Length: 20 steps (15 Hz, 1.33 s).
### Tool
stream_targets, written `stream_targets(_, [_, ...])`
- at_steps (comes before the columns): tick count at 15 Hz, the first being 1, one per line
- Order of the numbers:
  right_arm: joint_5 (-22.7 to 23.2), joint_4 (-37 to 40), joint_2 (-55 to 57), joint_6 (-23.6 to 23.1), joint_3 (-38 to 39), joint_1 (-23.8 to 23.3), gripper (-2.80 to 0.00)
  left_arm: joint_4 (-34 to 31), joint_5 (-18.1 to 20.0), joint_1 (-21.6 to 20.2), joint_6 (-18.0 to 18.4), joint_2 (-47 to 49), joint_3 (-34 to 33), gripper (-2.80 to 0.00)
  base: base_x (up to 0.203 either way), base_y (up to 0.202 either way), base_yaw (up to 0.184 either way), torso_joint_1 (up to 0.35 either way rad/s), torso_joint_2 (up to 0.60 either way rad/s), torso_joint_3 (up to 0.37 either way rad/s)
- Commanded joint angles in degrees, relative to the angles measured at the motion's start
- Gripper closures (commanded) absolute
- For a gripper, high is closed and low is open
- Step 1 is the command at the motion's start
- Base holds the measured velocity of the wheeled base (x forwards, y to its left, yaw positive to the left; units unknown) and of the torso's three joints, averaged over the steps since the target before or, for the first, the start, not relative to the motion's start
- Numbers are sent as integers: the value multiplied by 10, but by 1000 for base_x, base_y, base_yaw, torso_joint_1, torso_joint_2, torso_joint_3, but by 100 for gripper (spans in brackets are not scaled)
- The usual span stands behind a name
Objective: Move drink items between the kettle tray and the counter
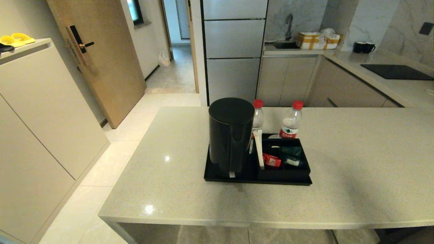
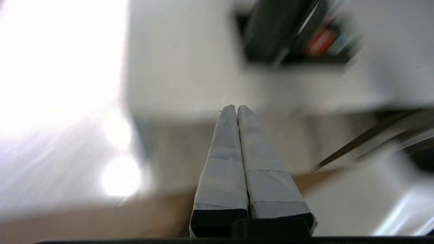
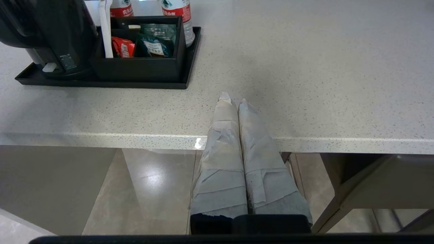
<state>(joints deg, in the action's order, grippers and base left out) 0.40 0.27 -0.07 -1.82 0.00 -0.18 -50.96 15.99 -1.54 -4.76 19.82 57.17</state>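
The tall black kettle [image 1: 230, 135] stands on the left part of the black kettle tray [image 1: 257, 180] in the middle of the beige counter [image 1: 356, 162]. Two clear water bottles with red caps, one [image 1: 257, 118] behind the kettle and one [image 1: 291, 119] to its right, stand at the tray's far edge. Neither arm shows in the head view. My left gripper [image 2: 236, 108] is shut and empty, off the counter's near left corner. My right gripper [image 3: 233, 101] is shut and empty, short of the counter's near edge, right of the tray [image 3: 101, 83].
The tray's boxed compartment [image 1: 284, 159] holds red and green sachets, with a white divider strip [image 1: 259, 149] beside it. Two black mugs [image 1: 363, 47] and a black hob panel [image 1: 396, 72] lie on the far worktop. A wooden door [image 1: 98, 57] stands at the left.
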Motion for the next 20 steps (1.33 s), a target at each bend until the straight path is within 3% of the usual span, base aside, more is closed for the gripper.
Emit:
stream_targets(1, [0, 0, -1, 0, 0, 0, 0, -153, -24, 6, 24, -142, 0, 0, 0, 0, 0, 0, 0, 0])
stream_targets(4, [0, 0, -1, 0, 0, 0, 0, -278, -28, 10, 48, -197, -38, 0, 0, 0, 0, 0, 0, 0])
stream_targets(5, [0, 0, -1, 0, 0, 0, 0, -288, -25, 10, 43, -197, -68, 0, 0, 0, 0, 0, 0, 0])
stream_targets(6, [0, 0, -1, 0, 0, 0, 0, -250, -24, 10, 33, -197, -111, 0, 0, 0, 0, 0, 0, 0])
stream_targets(7, [0, 0, -1, 0, 0, 0, 0, -172, -25, 11, 22, -197, -162, 0, 0, 0, 0, 0, 0, 0])
stream_targets(8, [0, 0, -1, 0, 0, 0, 0, -46, -36, 11, 13, -197, -237, 0, 0, 0, 0, 0, 0, 0])
stream_targets(11, [0, 0, -1, 0, 0, 0, 0, 397, -82, 11, 18, -197, -488, 0, 0, 0, 0, 0, 0, 0])
stream_targets(12, [0, 0, -1, 0, 0, 0, 0, 508, -95, 11, 24, -197, -538, 0, 0, 0, 0, 0, 0, 0])
stream_targets(13, [0, 0, 0, 0, 0, 0, 0, 568, -112, 11, 33, -197, -563, 0, 0, 0, 0, 0, 0, 0])
stream_targets(14, [0, 0, 0, 0, 0, 0, 0, 583, -130, 11, 47, -197, -569, 0, 0, 0, 0, 0, 0, 0])
stream_targets(16, [0, 0, -1, 0, 0, 0, 0, 510, -156, 11, 74, -197, -571, 0, 0, 0, 0, 0, 0, 0])
stream_targets(20, [0, 0, -1, 0, 0, 0, 0, 507, -158, 11, 64, -197, -573, 0, 0, 0, 0, 0, 0, 0])
